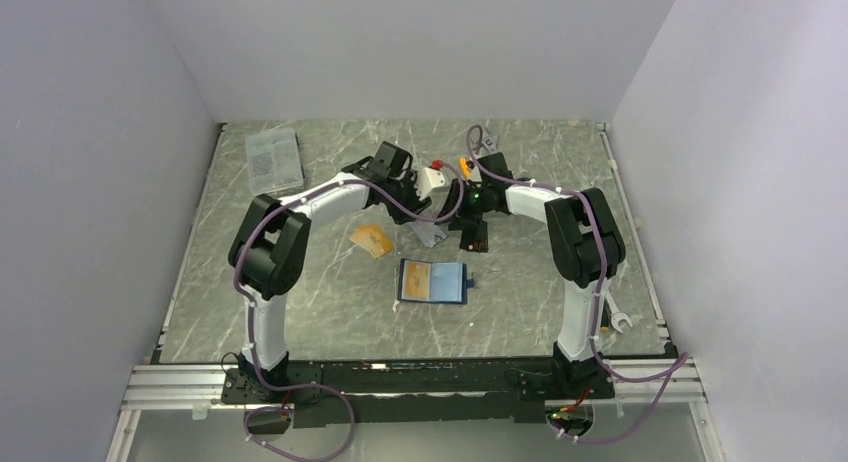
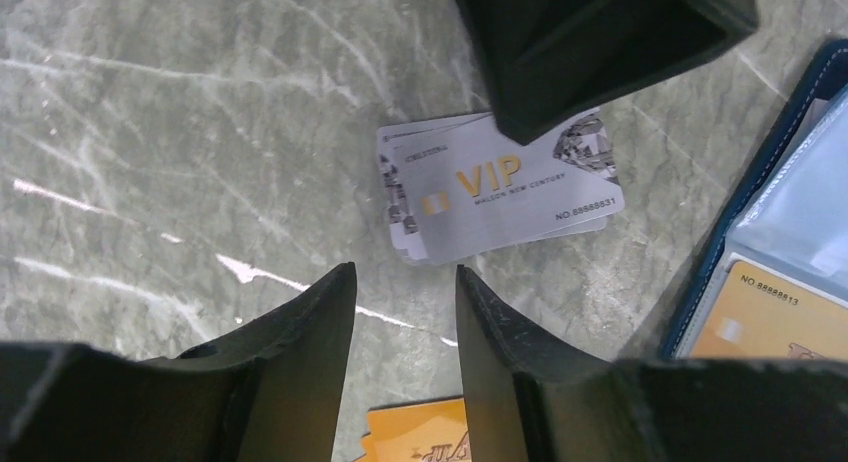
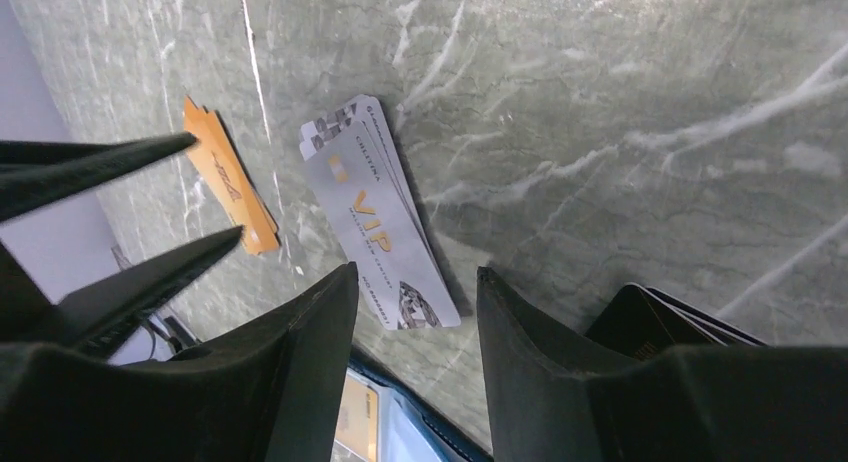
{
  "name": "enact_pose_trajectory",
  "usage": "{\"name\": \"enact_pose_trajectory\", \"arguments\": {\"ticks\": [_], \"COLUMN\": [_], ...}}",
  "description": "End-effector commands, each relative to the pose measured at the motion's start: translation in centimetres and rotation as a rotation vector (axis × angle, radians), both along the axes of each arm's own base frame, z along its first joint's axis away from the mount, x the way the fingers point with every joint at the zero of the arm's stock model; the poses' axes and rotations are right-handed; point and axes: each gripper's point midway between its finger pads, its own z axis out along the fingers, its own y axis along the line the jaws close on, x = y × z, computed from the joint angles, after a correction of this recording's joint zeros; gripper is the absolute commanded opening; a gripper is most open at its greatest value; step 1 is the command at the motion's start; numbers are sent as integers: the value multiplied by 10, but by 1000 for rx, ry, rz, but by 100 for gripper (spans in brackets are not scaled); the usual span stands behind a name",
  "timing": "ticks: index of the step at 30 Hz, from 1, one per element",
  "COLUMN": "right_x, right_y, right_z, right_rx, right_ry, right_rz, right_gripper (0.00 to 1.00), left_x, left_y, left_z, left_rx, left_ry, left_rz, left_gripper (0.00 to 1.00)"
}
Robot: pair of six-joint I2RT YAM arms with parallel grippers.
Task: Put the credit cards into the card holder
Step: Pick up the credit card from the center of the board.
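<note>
The card holder (image 1: 432, 280) lies open mid-table, dark blue, with an orange-gold card (image 2: 775, 322) in its clear pocket. A fanned stack of silvery credit cards (image 2: 500, 187) lies flat on the marble. My left gripper (image 2: 405, 277) hovers just short of this stack, jaws partly open and empty. My right gripper (image 3: 415, 272) faces the same silver stack (image 3: 375, 217) from the other side, open and empty. Orange cards (image 1: 371, 240) lie to the left. Black cards (image 3: 660, 327) lie beside the right fingers.
A clear compartment box (image 1: 273, 159) sits at the back left. One wrench (image 1: 620, 322) lies near the right edge and another wrench (image 1: 487, 140) at the back. The two grippers stand close together, fingertips nearly meeting over the silver cards.
</note>
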Motion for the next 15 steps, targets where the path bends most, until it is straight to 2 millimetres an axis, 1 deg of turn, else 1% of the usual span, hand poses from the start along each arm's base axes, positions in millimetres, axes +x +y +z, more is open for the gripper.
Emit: {"name": "enact_pose_trajectory", "arguments": {"ticks": [1, 8, 15], "right_x": [1, -3, -11], "right_y": [6, 7, 6], "right_z": [4, 1, -5], "right_rx": [43, 56, 65], "right_ry": [-31, -19, 0], "right_rz": [11, 16, 17], "right_gripper": [49, 48, 45], "left_x": [0, 2, 4], "left_y": [-12, -16, -19], "left_z": [-10, -24, -30], "left_rx": [31, 66, 69], "left_ry": [-62, -62, -55], "left_rz": [-67, -68, -69], "left_gripper": [46, 42, 40]}}
